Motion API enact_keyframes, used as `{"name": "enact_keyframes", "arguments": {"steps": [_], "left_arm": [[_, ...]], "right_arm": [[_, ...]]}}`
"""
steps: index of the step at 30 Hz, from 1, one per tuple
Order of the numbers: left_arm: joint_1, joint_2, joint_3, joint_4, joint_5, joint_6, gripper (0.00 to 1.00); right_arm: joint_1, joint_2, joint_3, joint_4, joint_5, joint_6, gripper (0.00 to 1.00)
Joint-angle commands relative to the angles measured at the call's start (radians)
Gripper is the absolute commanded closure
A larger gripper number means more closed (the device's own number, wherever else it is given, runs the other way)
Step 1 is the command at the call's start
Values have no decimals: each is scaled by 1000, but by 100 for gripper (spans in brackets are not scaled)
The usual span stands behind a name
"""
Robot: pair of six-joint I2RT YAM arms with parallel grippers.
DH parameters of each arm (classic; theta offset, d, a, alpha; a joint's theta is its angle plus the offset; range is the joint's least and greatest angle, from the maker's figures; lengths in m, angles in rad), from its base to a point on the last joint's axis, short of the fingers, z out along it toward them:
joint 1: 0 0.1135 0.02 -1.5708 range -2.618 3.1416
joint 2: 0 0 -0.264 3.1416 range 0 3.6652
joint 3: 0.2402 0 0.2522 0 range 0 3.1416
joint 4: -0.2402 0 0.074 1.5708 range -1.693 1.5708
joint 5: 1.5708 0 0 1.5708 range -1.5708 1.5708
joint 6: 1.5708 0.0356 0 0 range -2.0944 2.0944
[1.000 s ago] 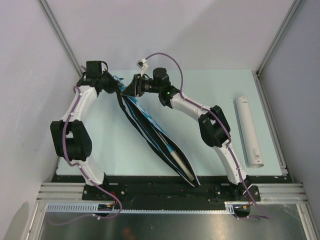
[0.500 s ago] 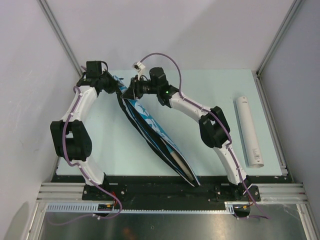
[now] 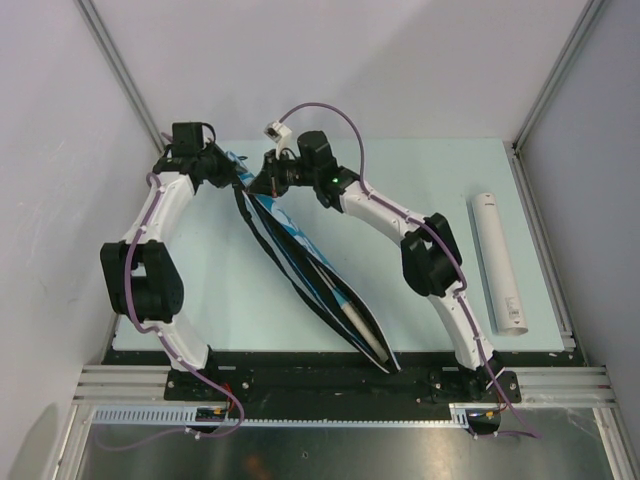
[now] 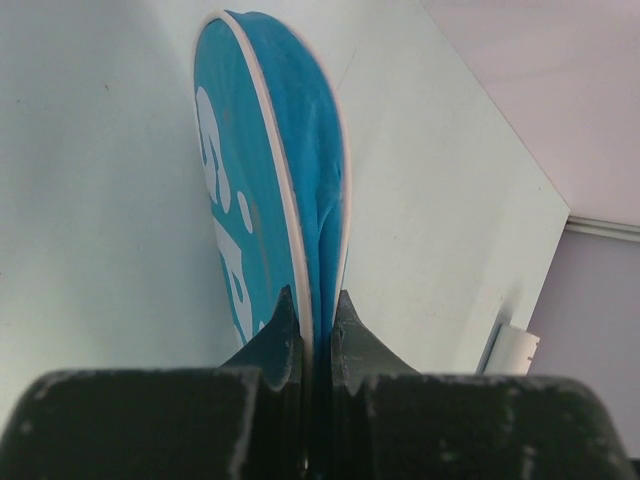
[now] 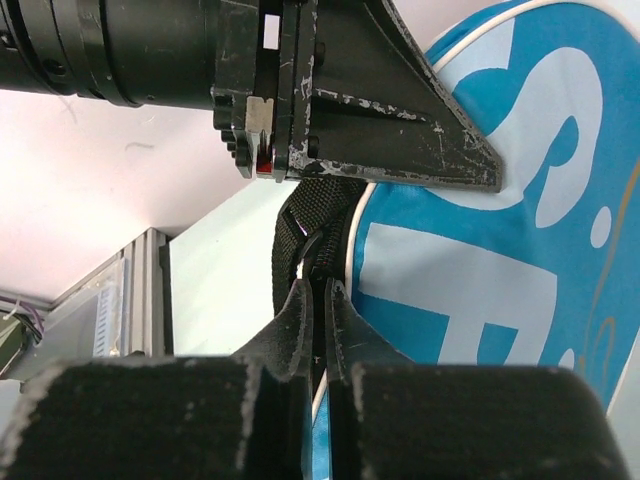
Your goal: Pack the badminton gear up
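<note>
The blue racket bag (image 3: 300, 262) lies diagonally across the table, its head at the far left. A white racket handle (image 3: 362, 335) shows in its open near end. My left gripper (image 3: 230, 172) is shut on the bag's head edge; the left wrist view shows the blue cloth (image 4: 290, 180) pinched between the jaws. My right gripper (image 3: 262, 180) is shut on the zipper pull (image 5: 318, 262), beside the black strap (image 5: 298, 225) and the lettered face (image 5: 480, 290). The long white tube (image 3: 498, 262) lies at the right. No shuttlecocks show.
The left gripper's black fingers (image 5: 400, 130) sit just above my right gripper in the right wrist view. The tube's end (image 4: 513, 350) shows in the left wrist view. Metal frame rails (image 3: 545, 250) edge the table, with white walls behind.
My right wrist has shifted a little toward the far left along the bag's head, now shut on the zipper. The left arm and the tube have not moved.
</note>
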Motion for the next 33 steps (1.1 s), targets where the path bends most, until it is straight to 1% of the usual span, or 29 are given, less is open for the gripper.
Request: {"name": "enact_keyframes", "arguments": {"steps": [1, 2, 3, 6, 8, 16, 20, 25, 29, 32, 33], "left_arm": [[7, -46, -33, -41, -9, -17, 100], [43, -59, -36, -41, -21, -25, 100], [53, -66, -41, -39, -36, -32, 100], [81, -97, -59, -41, -99, -55, 100], [102, -105, -58, -41, -122, -57, 100], [162, -106, -47, -41, -153, -57, 100], [167, -108, -33, -41, -184, -54, 100], [170, -108, -3, -44, -216, -71, 100], [200, -111, 22, -45, -297, -100, 100], [232, -97, 59, -49, -359, -95, 100], [243, -97, 72, -50, -379, -91, 100]], "right_arm": [[9, -109, -43, -86, 34, -42, 100], [11, -121, -58, -116, 50, -51, 100], [15, -130, -66, -135, 83, -72, 100], [18, -170, -99, -184, 111, -98, 100], [20, -207, -130, -196, 116, -104, 100], [27, -337, -337, -181, 166, -129, 100], [50, -364, -344, -241, 233, -187, 100], [78, -386, -310, -323, 301, -239, 100], [84, -465, -408, -325, 343, -259, 100], [80, -572, -552, -319, 399, -272, 100], [72, -601, -633, -316, 410, -266, 100]]}}
